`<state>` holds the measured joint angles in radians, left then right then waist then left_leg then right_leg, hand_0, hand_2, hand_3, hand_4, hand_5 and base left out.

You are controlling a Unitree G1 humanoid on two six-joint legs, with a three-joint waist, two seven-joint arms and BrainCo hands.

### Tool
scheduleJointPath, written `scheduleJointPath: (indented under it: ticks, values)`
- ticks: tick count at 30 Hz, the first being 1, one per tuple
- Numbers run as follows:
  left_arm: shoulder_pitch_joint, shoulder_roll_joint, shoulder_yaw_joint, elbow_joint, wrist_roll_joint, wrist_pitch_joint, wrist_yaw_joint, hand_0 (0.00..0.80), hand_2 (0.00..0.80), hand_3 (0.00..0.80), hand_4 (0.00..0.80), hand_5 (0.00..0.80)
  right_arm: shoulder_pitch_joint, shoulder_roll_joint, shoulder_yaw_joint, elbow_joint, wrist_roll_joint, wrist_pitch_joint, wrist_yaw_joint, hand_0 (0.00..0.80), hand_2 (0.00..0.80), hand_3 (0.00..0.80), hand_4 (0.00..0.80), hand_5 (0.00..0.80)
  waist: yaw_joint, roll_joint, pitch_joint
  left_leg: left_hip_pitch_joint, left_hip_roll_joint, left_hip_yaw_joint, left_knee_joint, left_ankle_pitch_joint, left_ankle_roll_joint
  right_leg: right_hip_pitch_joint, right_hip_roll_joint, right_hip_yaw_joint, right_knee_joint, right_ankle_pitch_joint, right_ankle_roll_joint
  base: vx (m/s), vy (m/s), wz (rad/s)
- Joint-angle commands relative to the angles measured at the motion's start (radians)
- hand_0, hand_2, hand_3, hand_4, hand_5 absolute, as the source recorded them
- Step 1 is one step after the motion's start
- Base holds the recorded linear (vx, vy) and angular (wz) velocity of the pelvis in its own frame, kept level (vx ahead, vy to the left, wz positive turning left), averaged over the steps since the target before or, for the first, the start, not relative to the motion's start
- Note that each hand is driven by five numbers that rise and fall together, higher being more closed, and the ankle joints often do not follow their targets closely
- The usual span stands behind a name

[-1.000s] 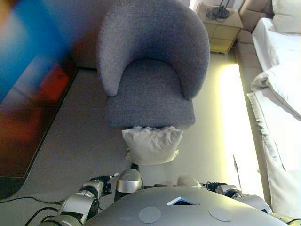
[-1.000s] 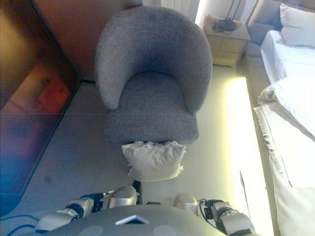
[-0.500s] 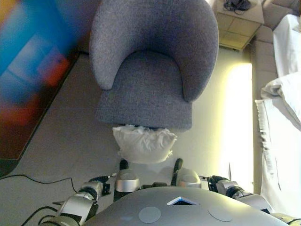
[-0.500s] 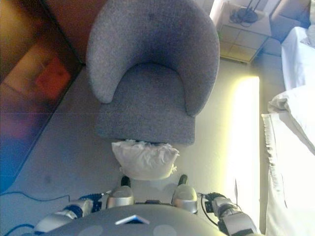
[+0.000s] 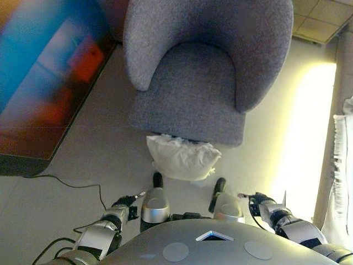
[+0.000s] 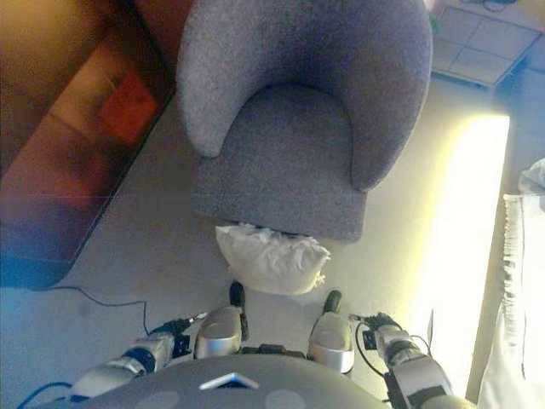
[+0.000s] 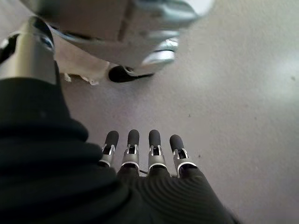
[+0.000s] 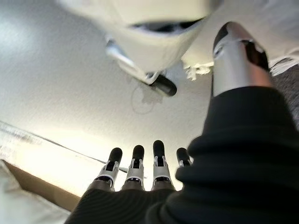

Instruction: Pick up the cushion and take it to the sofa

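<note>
A white, crumpled cushion [image 5: 183, 158] lies on the floor, against the front edge of a grey round-backed armchair [image 5: 204, 83]. Neither hand touches it. In its own wrist view my left hand [image 7: 140, 154] hangs at my side with straight fingers over bare floor, holding nothing. My right hand [image 8: 140, 170] hangs the same way on the other side, fingers straight and empty. In the eye views the forearms and hands show, low at the left and right.
A dark glossy panel [image 5: 49, 72] lies along the left. The edge of a bed with white sheets [image 5: 343, 165] runs down the right, and a pale bedside cabinet [image 6: 485, 34] stands beyond the chair. Bare floor lies around the cushion.
The whole picture has shifted: the camera has moved nearer the armchair. The cushion still lies on the floor at the chair's front.
</note>
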<state>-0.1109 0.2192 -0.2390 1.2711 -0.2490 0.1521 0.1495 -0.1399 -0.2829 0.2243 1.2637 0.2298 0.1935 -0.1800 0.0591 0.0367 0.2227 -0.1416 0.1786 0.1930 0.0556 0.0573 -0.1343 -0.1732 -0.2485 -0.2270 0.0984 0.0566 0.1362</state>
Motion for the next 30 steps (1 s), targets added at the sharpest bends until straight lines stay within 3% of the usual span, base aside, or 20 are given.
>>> scheduleJointPath:
  ticks: [1,5,8,14,17,22,29,30]
  values:
    - [-0.086,0.018,-0.042,0.004,0.009,-0.011,0.038,0.000,0.000,0.000,0.000,0.000,-0.065,-0.025,-0.023,-0.008,0.092,-0.017,-0.070,0.000,0.000,0.000,0.000,0.000,-0.036,0.002,0.096,-0.096,0.132,-0.069,0.041,0.037,-0.060,-0.013,-0.138,0.038,0.094,-0.059,0.081,-0.093,0.124,0.15]
    - [-0.131,0.047,-0.056,-0.020,-0.065,-0.026,0.081,0.000,0.000,0.000,0.000,0.000,-0.096,-0.023,-0.020,-0.014,0.051,-0.058,-0.055,0.000,0.000,0.000,0.000,0.000,-0.037,-0.006,0.132,-0.124,0.109,-0.051,0.056,0.008,-0.049,-0.046,-0.189,0.045,0.026,0.030,0.111,-0.090,0.074,-0.17]
    - [-0.165,0.054,-0.060,-0.015,-0.069,-0.047,0.096,0.000,0.000,0.000,0.000,0.000,-0.117,-0.023,-0.012,-0.019,0.057,-0.074,-0.066,0.000,0.000,0.000,0.000,0.000,-0.032,-0.006,0.157,-0.166,0.106,-0.061,0.068,0.004,-0.052,-0.074,-0.200,0.048,0.003,0.056,0.116,-0.088,-0.031,-0.26]
    - [-0.226,0.039,-0.076,-0.034,-0.113,-0.121,0.145,0.000,0.000,0.000,0.000,0.000,-0.176,-0.049,-0.019,-0.030,0.103,-0.161,-0.132,0.000,0.000,0.000,0.000,0.000,-0.028,0.000,0.210,-0.268,0.108,-0.105,0.118,0.007,-0.061,-0.153,-0.182,0.069,0.040,0.030,0.117,-0.035,-0.072,-0.02]
    - [-0.261,0.043,-0.075,-0.057,-0.113,-0.131,0.178,0.000,0.000,0.000,0.000,0.000,-0.227,-0.056,-0.018,-0.050,0.113,-0.167,-0.174,0.000,0.000,0.000,0.000,0.000,-0.033,-0.003,0.236,-0.309,0.103,-0.115,0.131,0.010,-0.060,-0.209,-0.177,0.075,0.060,0.031,0.119,-0.051,-0.076,0.06]
    - [-0.331,0.049,-0.076,-0.111,-0.218,-0.179,0.250,0.000,0.000,0.000,0.000,0.000,-0.334,-0.081,-0.002,-0.085,0.101,-0.197,-0.257,0.000,0.000,0.000,0.000,0.000,-0.046,0.005,0.297,-0.393,0.072,-0.109,0.124,0.024,-0.051,-0.326,-0.174,0.075,0.081,0.043,0.118,-0.084,0.038,-0.05]
    - [-0.385,0.050,-0.078,-0.167,-0.258,-0.232,0.339,0.000,0.000,0.000,0.000,0.000,-0.399,-0.123,0.008,-0.162,0.068,-0.228,-0.368,0.000,0.000,0.000,0.000,0.000,-0.056,0.020,0.297,-0.582,0.018,-0.116,0.167,0.026,-0.031,-0.520,-0.172,0.103,0.115,0.065,0.104,-0.015,0.093,0.00]
    - [-0.394,0.054,-0.076,-0.171,-0.267,-0.245,0.345,0.000,0.000,0.000,0.000,0.000,-0.409,-0.134,0.008,-0.171,0.091,-0.262,-0.344,0.000,0.000,0.000,0.000,0.000,-0.055,0.021,0.297,-0.612,0.012,-0.119,0.176,0.026,-0.028,-0.551,-0.170,0.108,0.123,0.067,0.102,-0.004,0.136,0.09]
